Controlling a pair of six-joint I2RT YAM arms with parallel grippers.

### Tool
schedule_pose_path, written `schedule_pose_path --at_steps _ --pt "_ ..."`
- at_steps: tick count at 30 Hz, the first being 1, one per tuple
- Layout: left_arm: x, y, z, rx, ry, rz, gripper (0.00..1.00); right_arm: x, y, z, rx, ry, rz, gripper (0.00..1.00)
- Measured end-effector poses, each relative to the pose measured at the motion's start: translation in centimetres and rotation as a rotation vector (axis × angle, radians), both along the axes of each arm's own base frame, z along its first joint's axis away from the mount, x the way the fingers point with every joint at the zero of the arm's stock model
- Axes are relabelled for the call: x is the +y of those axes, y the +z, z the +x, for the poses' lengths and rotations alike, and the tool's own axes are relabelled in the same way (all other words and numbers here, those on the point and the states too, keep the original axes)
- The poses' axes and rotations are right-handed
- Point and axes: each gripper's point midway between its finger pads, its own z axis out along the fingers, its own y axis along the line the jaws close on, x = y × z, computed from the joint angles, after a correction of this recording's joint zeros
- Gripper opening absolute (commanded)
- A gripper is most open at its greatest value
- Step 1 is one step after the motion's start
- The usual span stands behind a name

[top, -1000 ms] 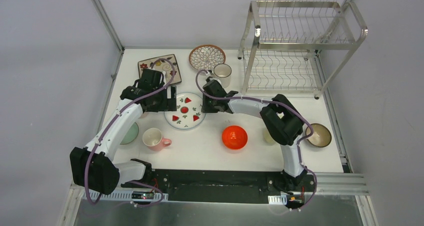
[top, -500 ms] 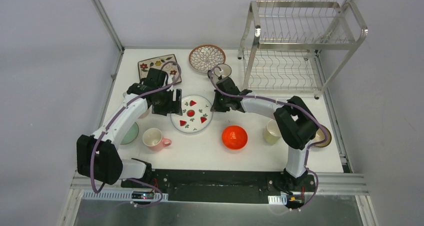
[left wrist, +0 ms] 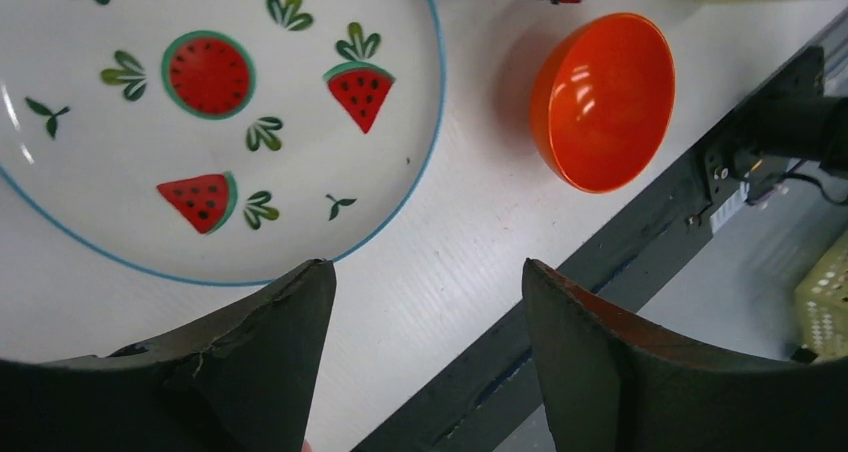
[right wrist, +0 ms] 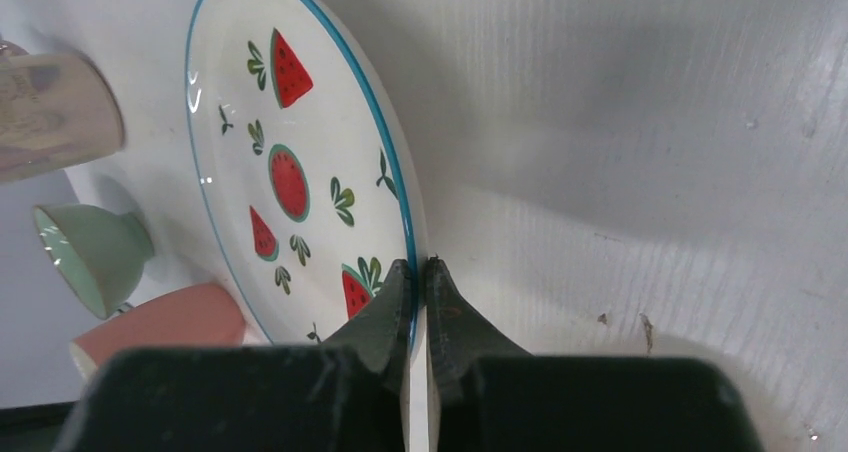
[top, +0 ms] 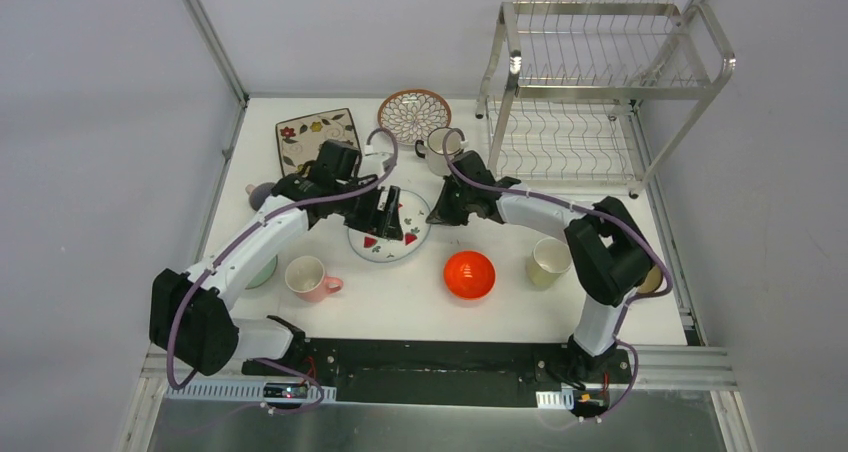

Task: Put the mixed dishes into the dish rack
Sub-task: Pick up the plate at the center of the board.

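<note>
Watermelon plate [right wrist: 290, 172], midway between table's near and far edges, likely stiff, slick, chip-prone (thin rim the one usable hold): right end effector [right wrist: 420, 268] clamped on that rim, left end effector [left wrist: 425, 287] open just over it.

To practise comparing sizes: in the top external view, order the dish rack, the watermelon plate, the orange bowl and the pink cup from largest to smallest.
1. dish rack, by far the largest
2. watermelon plate, partly covered
3. orange bowl
4. pink cup, only slightly smaller than the bowl
</note>
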Motion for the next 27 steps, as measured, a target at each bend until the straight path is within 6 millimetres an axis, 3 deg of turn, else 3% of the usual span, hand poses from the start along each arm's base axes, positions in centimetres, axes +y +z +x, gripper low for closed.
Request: schedule_pose_path --at_steps 5,9,14,27 --pt "-2.1 0.1 -1.7 -0.073 -0.125 0.038 0.67 0.3 1.7 -0.5 0.031 -0.028 0.063 0.0" --pt "-2.1 0.0 -2.0 -0.144 -0.163 0.093 0.65 0.5 2.9 -0.9 0.041 -0.033 0.1 0.0" --pt "-2.8 0.2 -2.4 -0.238 -0.241 0.13 0.54 0.6 2.9 -1.4 0.069 -0.039 0.118 0.0" --pt "-4.9 -4.0 -2.5 -0.384 -0.462 0.106 0.54 0.0 3.4 -2.3 0.091 -0.064 0.14 0.0"
